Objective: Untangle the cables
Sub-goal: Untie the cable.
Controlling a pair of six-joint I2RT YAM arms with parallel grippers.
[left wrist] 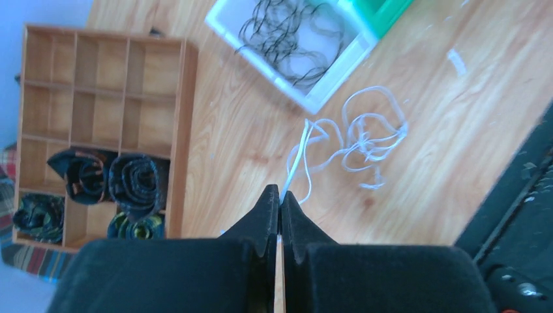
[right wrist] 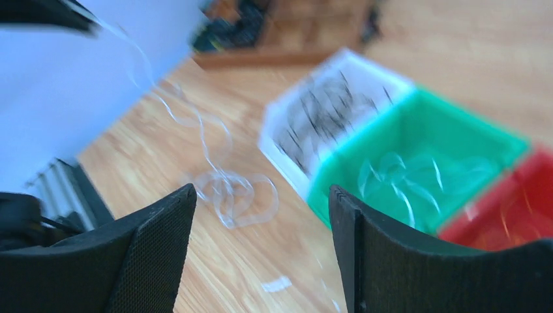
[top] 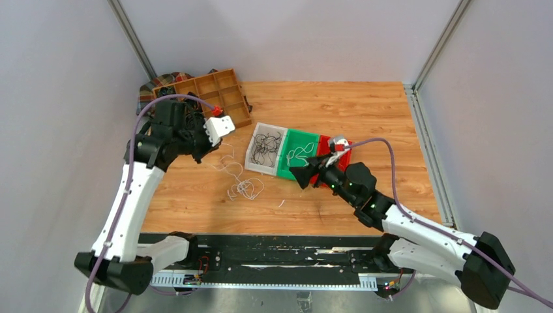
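Note:
A tangle of white cables (top: 244, 187) (left wrist: 365, 137) (right wrist: 228, 192) lies on the wooden table left of the bins. My left gripper (top: 203, 153) (left wrist: 281, 199) is shut on one white cable strand, which hangs slack from its fingertips down to the tangle. My right gripper (top: 301, 175) (right wrist: 261, 195) stands open over the table by the green bin, with nothing between its fingers. Black cables (top: 266, 145) (left wrist: 290, 36) lie in the white bin. More white cables (top: 298, 154) (right wrist: 404, 179) lie in the green bin.
Three bins stand in a row: white (top: 250, 158), green (top: 309, 135), red (top: 345, 156). A wooden compartment tray (top: 212, 88) (left wrist: 78, 98) with rolled dark bands sits at the back left on plaid cloth. A small white scrap lies on the table.

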